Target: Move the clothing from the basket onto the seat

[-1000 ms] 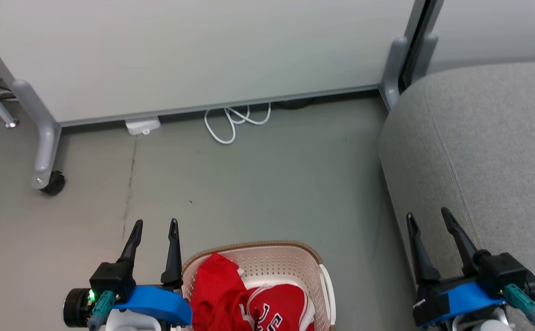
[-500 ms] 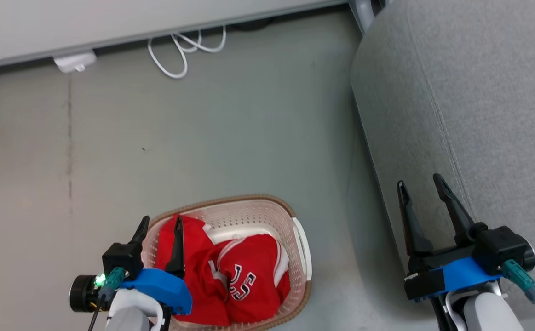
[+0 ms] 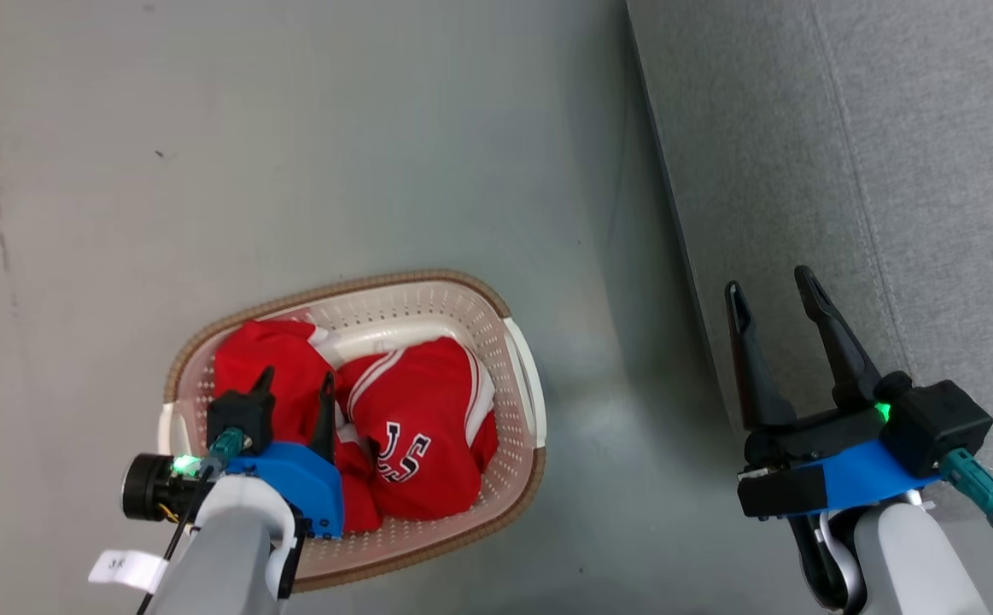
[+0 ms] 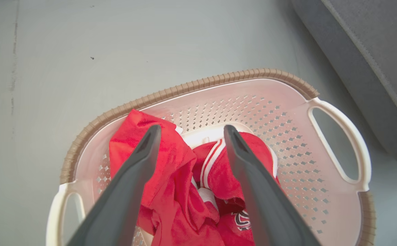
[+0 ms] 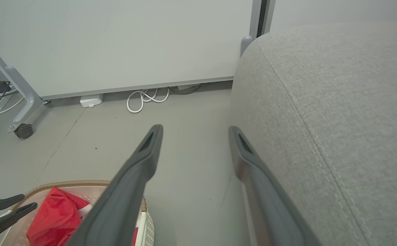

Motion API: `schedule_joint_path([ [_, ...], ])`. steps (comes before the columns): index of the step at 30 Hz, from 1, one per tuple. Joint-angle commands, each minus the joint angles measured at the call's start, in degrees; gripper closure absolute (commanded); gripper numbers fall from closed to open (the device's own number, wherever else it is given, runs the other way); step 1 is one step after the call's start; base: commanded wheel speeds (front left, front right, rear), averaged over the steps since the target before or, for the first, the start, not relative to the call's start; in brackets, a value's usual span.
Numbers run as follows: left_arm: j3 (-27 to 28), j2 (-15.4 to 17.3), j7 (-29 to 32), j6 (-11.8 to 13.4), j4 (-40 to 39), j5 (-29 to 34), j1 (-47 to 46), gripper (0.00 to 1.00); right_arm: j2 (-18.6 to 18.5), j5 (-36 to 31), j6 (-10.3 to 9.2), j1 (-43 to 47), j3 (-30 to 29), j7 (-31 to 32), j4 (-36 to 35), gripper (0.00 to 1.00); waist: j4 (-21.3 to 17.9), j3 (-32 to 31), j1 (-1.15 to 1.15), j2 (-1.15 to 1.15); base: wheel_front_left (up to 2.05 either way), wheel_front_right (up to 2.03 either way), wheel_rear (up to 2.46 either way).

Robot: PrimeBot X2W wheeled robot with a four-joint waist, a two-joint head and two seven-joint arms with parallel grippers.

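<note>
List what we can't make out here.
Jersey lettering: head view, folds hide part; left wrist view, claw finger and bottom edge cut it.
Plain shirt near side: head view, behind the left claw.
Basket near-left rim: head view, forearm covers it.
Whether the left claw touches cloth: depth unclear in both views.
Seat extent: cut off by frame edges.
</note>
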Motion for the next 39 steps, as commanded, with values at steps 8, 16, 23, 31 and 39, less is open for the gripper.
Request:
schedule_joint_path([
  [8, -2.7, 2.2, 0.5, 2.2, 7.2, 3.2, -7.5, 0.00, -0.1, 2.0, 0.11, -2.6, 1.6, -0.3, -1.8, 0.00, -2.5, 8.2, -0.01, 0.00, 0.00, 0.00, 0.00],
  [16, -5.2, 4.9, 0.9, 4.8, 12.4, 6.0, -11.9, 0.00, -0.1, 4.1, 0.11, -3.5, 3.5, -0.3, -2.5, 0.00, -4.3, 12.3, -0.01, 0.00, 0.00, 0.00, 0.00],
  [23, -7.2, 6.8, 1.3, 8.1, 15.2, 8.1, -14.7, 0.00, -0.1, 5.5, 0.11, -4.0, 4.5, -0.3, -2.8, 0.00, -5.5, 14.6, -0.01, 0.00, 0.00, 0.00, 0.00],
  [31, -9.1, 8.4, 2.1, 10.2, 17.6, 9.6, -16.6, 0.00, -0.1, 6.6, 0.11, -4.2, 5.6, -0.3, -3.0, 0.00, -6.4, 16.2, -0.01, 0.00, 0.00, 0.00, 0.00],
  [39, -10.6, 8.3, 3.9, 11.2, 19.0, 9.9, -17.9, 0.00, -0.1, 7.3, 0.10, -4.5, 6.3, -0.3, -2.7, 0.00, -6.8, 16.9, -0.01, 0.00, 0.00, 0.00, 0.00],
])
